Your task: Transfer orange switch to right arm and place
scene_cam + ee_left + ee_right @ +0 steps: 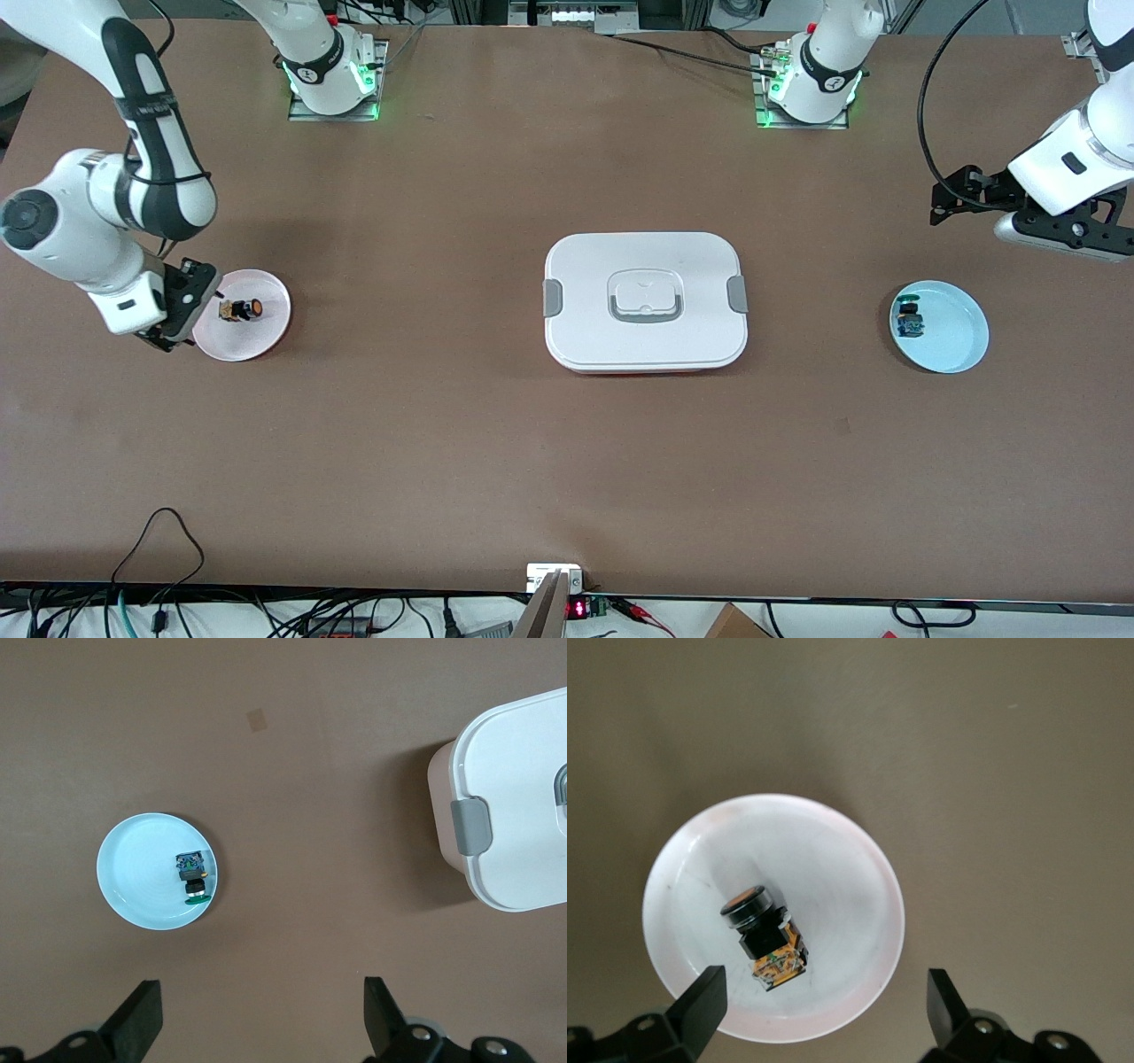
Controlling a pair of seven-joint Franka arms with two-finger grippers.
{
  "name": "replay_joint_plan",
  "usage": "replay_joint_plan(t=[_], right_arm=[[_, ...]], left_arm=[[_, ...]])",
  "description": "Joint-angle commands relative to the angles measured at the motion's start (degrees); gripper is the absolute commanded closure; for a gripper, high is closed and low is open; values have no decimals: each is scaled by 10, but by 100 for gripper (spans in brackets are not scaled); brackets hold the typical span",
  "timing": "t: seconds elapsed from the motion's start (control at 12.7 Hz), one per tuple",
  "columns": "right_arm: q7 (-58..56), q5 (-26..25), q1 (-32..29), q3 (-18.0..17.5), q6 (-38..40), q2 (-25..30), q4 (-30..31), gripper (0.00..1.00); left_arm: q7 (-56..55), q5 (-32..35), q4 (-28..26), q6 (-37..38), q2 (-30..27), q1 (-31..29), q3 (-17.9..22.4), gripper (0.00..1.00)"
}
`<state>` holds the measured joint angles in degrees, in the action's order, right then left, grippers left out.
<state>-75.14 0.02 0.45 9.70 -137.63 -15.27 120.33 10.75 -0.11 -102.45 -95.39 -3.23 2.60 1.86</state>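
The orange switch lies on its side in the pink plate at the right arm's end of the table, with the right gripper just over that plate, jaws spread and empty. The left gripper hangs open near the blue plate, which holds a green-topped switch; a white lidded box sits mid-table.

1. The orange switch lies on a plate at the right arm's end.
2. A lidded box sits mid-table.
3. A second plate, holding another switch, lies at the left arm's end.
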Motion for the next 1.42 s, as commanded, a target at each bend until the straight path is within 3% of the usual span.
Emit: replay_joint_plan(t=[0.0, 0.24, 0.55, 0.79, 1.02, 1.18, 1.34], right_arm=[[162, 2, 22, -5, 110, 34, -51, 0], [383, 11, 47, -6, 244, 35, -110, 0], [619, 15, 79, -9, 366, 37, -165, 0], [715, 14, 103, -16, 472, 38, -221, 0], [728, 2, 118, -16, 532, 39, -279, 0], [720, -53, 118, -18, 533, 46, -295, 0], [721, -65, 94, -20, 493, 59, -297, 0]], left_arm=[[-2, -5, -10, -6, -12, -1, -1, 0], [-4, -6, -6, -5, -12, -3, 2, 0], [-60, -5, -4, -1, -12, -7, -1, 0], [-60, -5, -4, 1, -12, -7, -1, 0], [-58, -5, -4, 1, -12, -7, -1, 0], [-58, -5, -4, 1, -12, -7, -1, 0], [-58, -5, -4, 1, -12, -7, -1, 0]])
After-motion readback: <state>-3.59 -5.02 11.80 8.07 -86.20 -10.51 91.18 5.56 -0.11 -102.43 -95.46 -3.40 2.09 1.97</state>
